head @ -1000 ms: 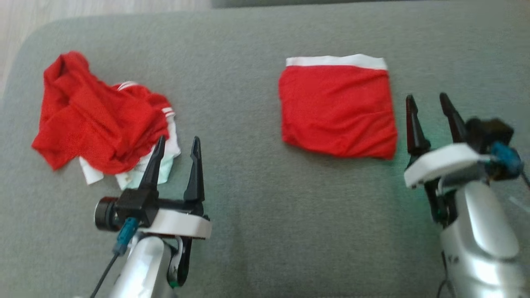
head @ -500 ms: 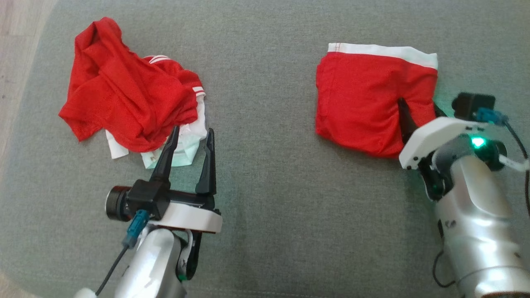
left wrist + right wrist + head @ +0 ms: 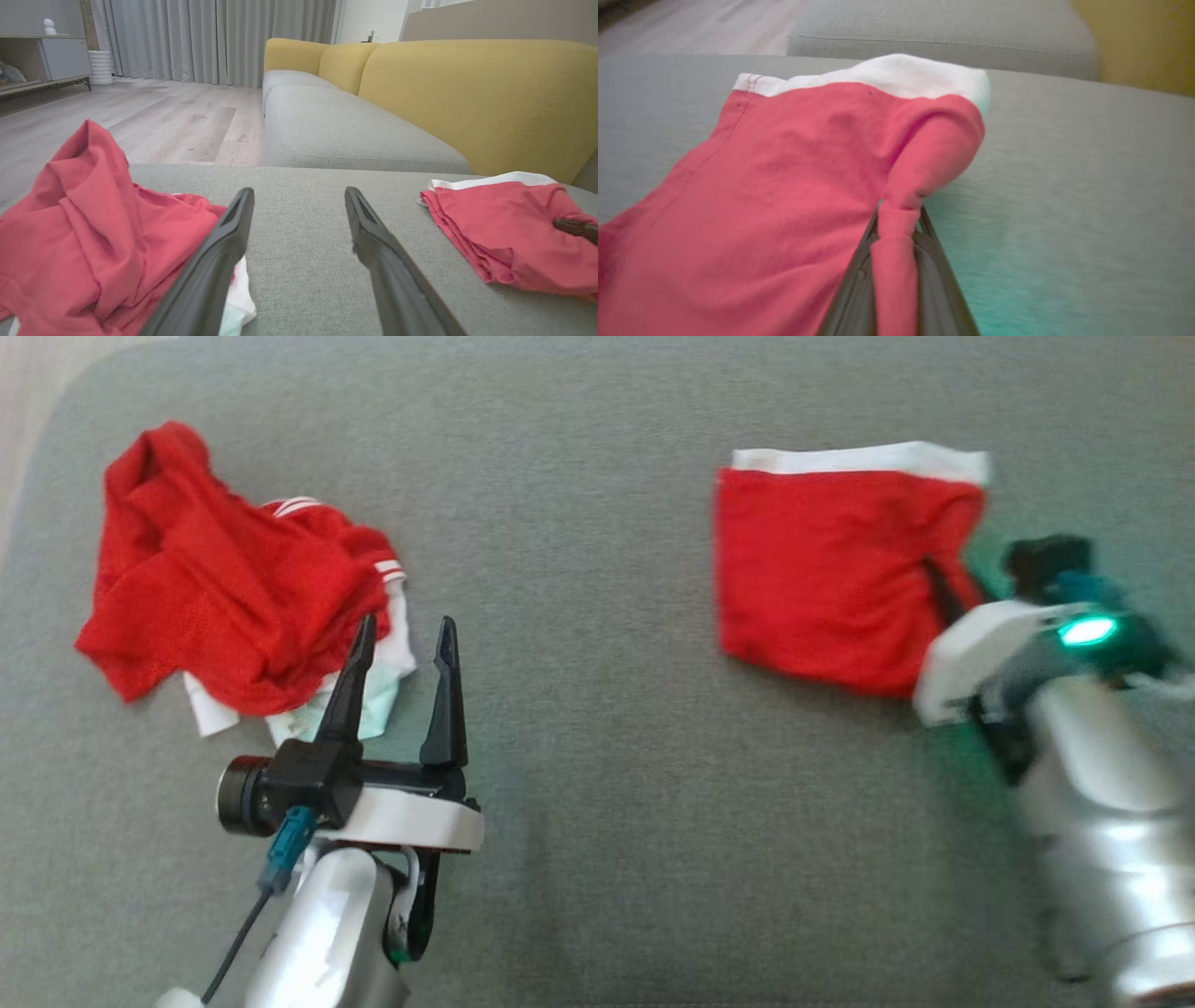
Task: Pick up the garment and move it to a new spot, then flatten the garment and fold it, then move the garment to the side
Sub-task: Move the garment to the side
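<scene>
The folded red garment (image 3: pixel 831 569) with a white waistband lies on the right of the grey cushion (image 3: pixel 607 756). My right gripper (image 3: pixel 952 583) is at its right edge, shut on a pinched fold of red cloth. In the right wrist view that fold of the garment (image 3: pixel 784 186) bunches up between the closed fingers of the right gripper (image 3: pixel 899 217). My left gripper (image 3: pixel 405 635) stands open with nothing between its fingers, just right of a crumpled pile of red and white clothes (image 3: pixel 224 607). The left wrist view has the left gripper (image 3: pixel 299 196) open over bare cushion, with the garment (image 3: pixel 504 233) to its right.
The crumpled pile (image 3: pixel 84 233) lies at the cushion's left end, near its rounded edge. Beyond the cushion are a second grey seat (image 3: pixel 345 135), a yellow backrest (image 3: pixel 467 93) and wooden floor (image 3: pixel 163 121).
My right gripper moved in from beside the garment onto its right edge and closed on the cloth. The left arm kept still. The head camera shifted.
</scene>
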